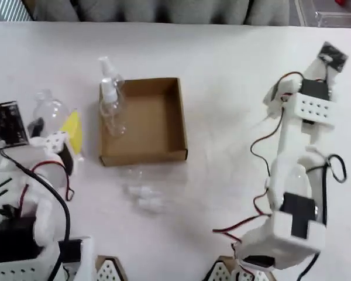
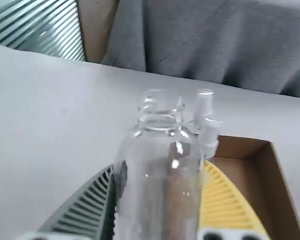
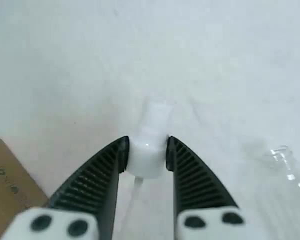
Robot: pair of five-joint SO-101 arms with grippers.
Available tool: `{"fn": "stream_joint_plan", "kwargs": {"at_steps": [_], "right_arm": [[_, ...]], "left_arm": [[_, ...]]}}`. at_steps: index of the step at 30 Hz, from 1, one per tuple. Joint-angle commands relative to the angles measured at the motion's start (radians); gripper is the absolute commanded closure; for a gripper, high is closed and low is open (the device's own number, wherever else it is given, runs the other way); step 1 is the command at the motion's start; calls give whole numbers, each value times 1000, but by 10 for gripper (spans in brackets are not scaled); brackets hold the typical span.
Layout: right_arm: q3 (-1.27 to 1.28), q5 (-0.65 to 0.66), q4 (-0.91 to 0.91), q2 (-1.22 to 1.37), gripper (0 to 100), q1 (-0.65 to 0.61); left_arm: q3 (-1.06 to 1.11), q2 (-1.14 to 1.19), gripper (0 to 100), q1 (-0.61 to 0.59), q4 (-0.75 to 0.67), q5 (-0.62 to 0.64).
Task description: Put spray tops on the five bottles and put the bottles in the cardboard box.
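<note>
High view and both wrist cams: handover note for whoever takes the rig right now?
Left gripper: shut on an uncapped bottle, beside the cardboard box.
Right gripper: shut on a spray top, above the table.
Done: what looks like two topped bottles in the box, at the wall nearest the left arm.
Left: top the held bottle, box it; clear pieces in front of the box, too faint to count.

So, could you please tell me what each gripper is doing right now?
Left gripper: closed on an uncapped clear bottle.
Right gripper: closed on a white spray top.
</note>
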Motion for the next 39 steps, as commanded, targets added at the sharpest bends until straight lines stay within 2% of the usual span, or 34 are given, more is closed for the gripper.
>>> {"fn": "stream_joint_plan", "kwargs": {"at_steps": [1, 7, 10, 14, 16, 22, 27, 32, 36, 39], "right_arm": [[-29, 15, 36, -177, 983, 35], [-28, 15, -18, -346, 983, 42], [-25, 18, -18, -438, 983, 39], [31, 112, 13, -593, 983, 38], [74, 118, 1, -684, 983, 36], [210, 124, -171, -923, 983, 22], [324, 123, -328, -1056, 983, -51], [388, 120, -513, -1164, 983, -186], [387, 127, -664, -1236, 983, -355], [387, 127, -757, -1253, 984, -515]], "left_arm": [[2, -33, 946, 174, 0, -8], [0, -35, 946, 433, 0, -8], [2, -35, 946, 519, 3, -8], [25, -36, 946, 544, 0, -8], [55, -36, 946, 544, -6, -8], [176, -108, 947, 545, -92, -8], [284, -305, 947, 545, -138, -6], [353, -404, 947, 545, -143, -6], [358, -449, 947, 550, -137, -6], [359, -503, 947, 599, -112, -8]]}}
